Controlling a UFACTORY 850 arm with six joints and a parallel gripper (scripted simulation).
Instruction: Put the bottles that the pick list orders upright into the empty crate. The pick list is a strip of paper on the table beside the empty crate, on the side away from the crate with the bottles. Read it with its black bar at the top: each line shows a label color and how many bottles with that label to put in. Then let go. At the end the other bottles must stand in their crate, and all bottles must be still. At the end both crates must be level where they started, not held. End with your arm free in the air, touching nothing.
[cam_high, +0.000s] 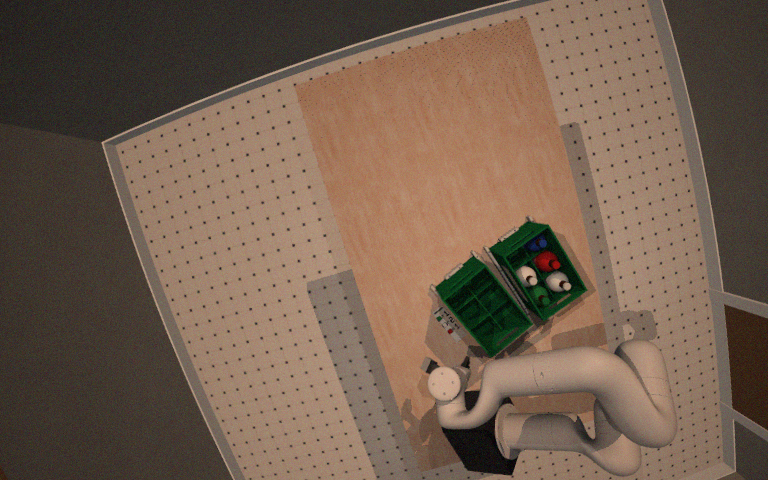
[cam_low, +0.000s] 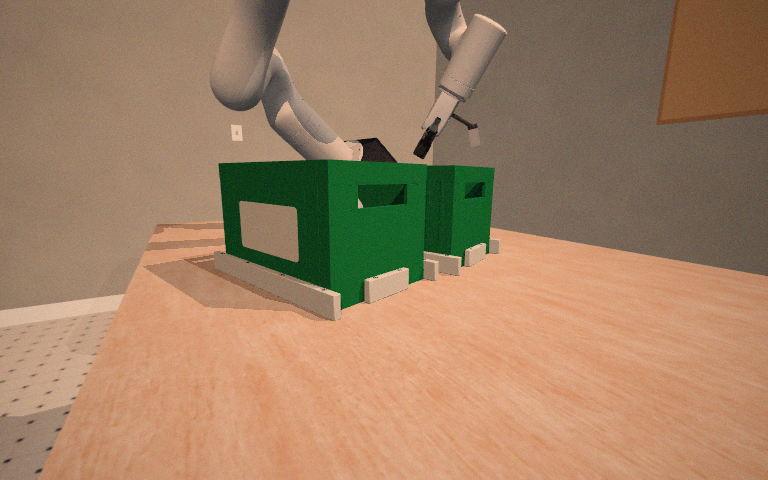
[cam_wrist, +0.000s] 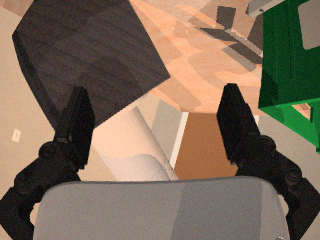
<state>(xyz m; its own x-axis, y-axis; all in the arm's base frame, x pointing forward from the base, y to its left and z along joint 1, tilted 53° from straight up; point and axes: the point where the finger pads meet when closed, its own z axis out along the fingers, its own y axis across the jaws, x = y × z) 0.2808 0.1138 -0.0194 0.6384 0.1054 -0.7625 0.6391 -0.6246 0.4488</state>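
The wooden table (cam_low: 453, 367) is filling the near part of the exterior view, and it is standing on a pale floor with rows of small dark dots (cam_high: 226, 226). Grey walls are closing the room behind.

On the table two green crates are standing side by side, with pale blocks at their feet. The empty crate (cam_high: 484, 308) is showing only its dividers. Just beside it, the crate with the bottles (cam_high: 538, 270) is holding five bottles: one blue (cam_high: 535, 243), one red (cam_high: 547, 261), two white (cam_high: 526, 275) and one green (cam_high: 539, 295). The pick list (cam_high: 447, 324) is lying on the other side of the empty crate, touching the table; its lines are too small to read.

Beyond the empty crate, the gripper (cam_low: 447, 134) is hanging in the air, fingers fully apart, holding nothing.
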